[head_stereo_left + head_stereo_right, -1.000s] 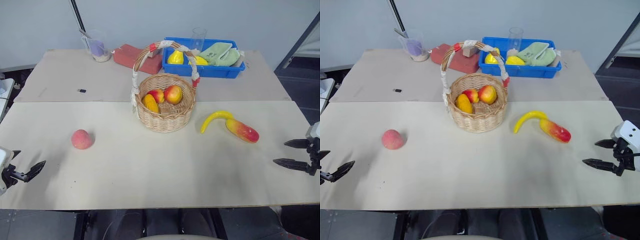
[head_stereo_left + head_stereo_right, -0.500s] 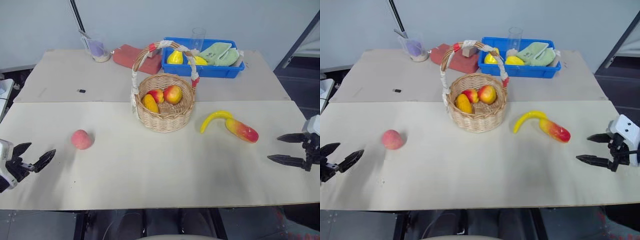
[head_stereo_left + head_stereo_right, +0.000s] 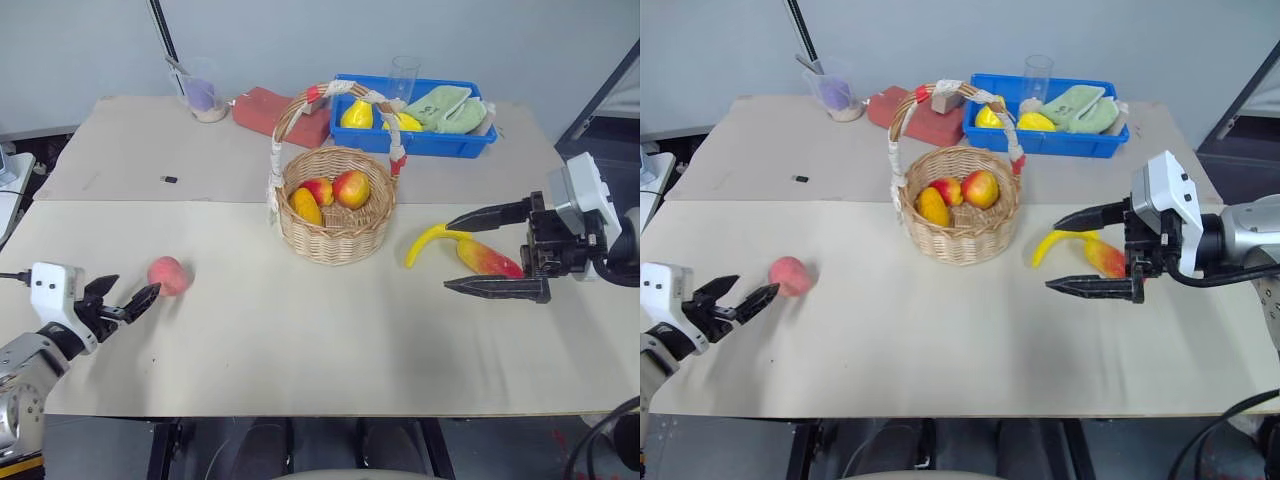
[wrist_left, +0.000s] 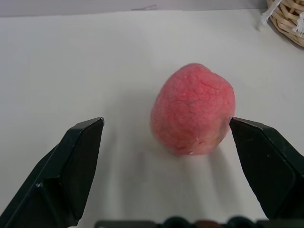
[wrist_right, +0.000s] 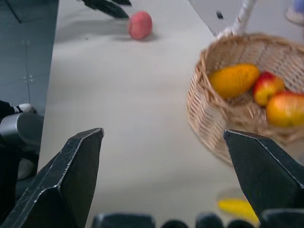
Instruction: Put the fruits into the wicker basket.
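Covering the beige counter [image 3: 300,340], open surface is seen near. Peach [image 3: 167,274] lies left before the open left hand [image 3: 120,302]; banana [image 3: 432,240] and mango [image 3: 487,260] lie right of the basket [image 3: 335,215], behind the open right hand [image 3: 490,250].

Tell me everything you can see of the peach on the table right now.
The peach is small, round and pinkish-red with a finely mottled, matte skin and a faint crease on top. It sits alone on the pale table, well to the left of the wicker basket. The left gripper is open, its black fingers to either side just short of it; nothing grips it.
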Available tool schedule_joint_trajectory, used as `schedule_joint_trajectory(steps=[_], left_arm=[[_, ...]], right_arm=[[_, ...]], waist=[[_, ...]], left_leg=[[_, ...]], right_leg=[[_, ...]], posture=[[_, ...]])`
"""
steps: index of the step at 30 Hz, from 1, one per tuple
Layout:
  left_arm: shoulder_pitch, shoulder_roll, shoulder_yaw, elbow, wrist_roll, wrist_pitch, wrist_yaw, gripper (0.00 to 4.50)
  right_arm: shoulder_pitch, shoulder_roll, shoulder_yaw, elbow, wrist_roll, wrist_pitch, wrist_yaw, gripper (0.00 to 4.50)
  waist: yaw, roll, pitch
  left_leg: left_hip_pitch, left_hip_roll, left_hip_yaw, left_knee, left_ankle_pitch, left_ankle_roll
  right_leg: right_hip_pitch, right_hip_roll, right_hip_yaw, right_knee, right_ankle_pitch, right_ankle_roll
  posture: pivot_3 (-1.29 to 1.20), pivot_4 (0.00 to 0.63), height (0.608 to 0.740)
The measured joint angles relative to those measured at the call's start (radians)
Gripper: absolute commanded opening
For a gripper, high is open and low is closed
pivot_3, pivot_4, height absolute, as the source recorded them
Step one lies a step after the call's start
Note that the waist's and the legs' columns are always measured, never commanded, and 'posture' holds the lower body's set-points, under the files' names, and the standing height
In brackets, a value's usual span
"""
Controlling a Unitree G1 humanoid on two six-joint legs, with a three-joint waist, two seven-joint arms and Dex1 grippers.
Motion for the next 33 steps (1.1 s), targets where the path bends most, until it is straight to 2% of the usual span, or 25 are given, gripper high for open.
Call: schedule_joint_trajectory(steps=[6,15,18,21,22,27,30,33], left_arm=[[-0.055,-0.023,-0.048,0.038,0.009,-0.021,0.016,4.50],[-0.138,-0.064,-0.147,0.157,0.098,-0.120,0.042,4.50],[-0.149,-0.071,-0.156,0.161,0.105,-0.146,0.040,3.73],[-0.154,-0.074,-0.156,0.184,0.119,-0.178,0.041,2.45],[-0.155,-0.074,-0.156,0.188,0.121,-0.183,0.041,2.21],[-0.138,-0.073,-0.157,0.160,0.115,-0.197,0.009,2.15],[-0.126,-0.050,-0.188,0.011,0.063,-0.154,-0.052,2.15],[-0.212,-0.022,-0.255,-0.156,-0.014,-0.064,-0.084,2.15]], right_arm=[[-0.058,0.020,0.021,-0.018,0.032,0.002,-0.003,4.46],[-0.086,0.045,0.048,-0.016,0.031,0.001,-0.008,4.46],[-0.088,0.050,0.049,-0.016,0.031,0.001,-0.010,4.50],[-0.087,0.051,0.049,-0.018,0.032,0.001,-0.014,4.50],[-0.087,0.051,0.049,-0.018,0.032,0.001,-0.017,4.50],[-0.067,0.049,0.042,-0.027,0.032,0.001,-0.026,4.50],[-0.036,0.032,0.021,-0.029,0.032,0.002,-0.033,4.50],[0.003,0.002,-0.037,-0.029,0.032,0.018,-0.055,4.50]], waist=[[0.001,0.000,0.000],[0.004,0.000,0.000],[0.005,0.000,0.000],[0.005,0.000,0.000],[0.005,0.000,0.000],[0.005,0.000,0.000],[0.012,0.000,0.000],[0.021,0.000,0.000]], left_leg=[[0.000,0.001,0.000,0.000,0.000,0.000],[-0.001,0.000,0.000,0.001,0.000,0.000],[-0.001,0.000,0.000,0.001,0.000,0.000],[-0.001,0.000,0.000,0.001,0.000,0.000],[-0.001,0.000,0.000,0.000,0.000,0.000],[-0.002,0.000,0.000,0.001,0.000,0.000],[-0.003,0.000,-0.001,0.001,0.000,0.000],[-0.003,-0.001,-0.003,0.002,0.000,0.000]], right_leg=[[-0.001,0.001,0.000,0.001,0.000,0.000],[-0.001,0.001,0.000,0.000,0.000,0.000],[-0.001,0.000,0.000,0.001,0.000,0.000],[-0.001,0.000,0.000,0.001,0.000,0.000],[-0.001,0.000,0.000,0.001,0.000,0.000],[-0.001,0.000,0.000,0.001,0.000,0.000],[-0.001,-0.001,-0.001,0.000,0.000,0.000],[0.000,-0.001,-0.002,0.000,0.000,0.001]], posture=[[0.00,0.150,0.740],[0.00,0.150,0.740],[0.00,0.150,0.740],[0.00,0.150,0.740],[0.00,0.150,0.740],[0.00,0.150,0.740],[0.00,0.150,0.740],[0.00,0.150,0.740]])
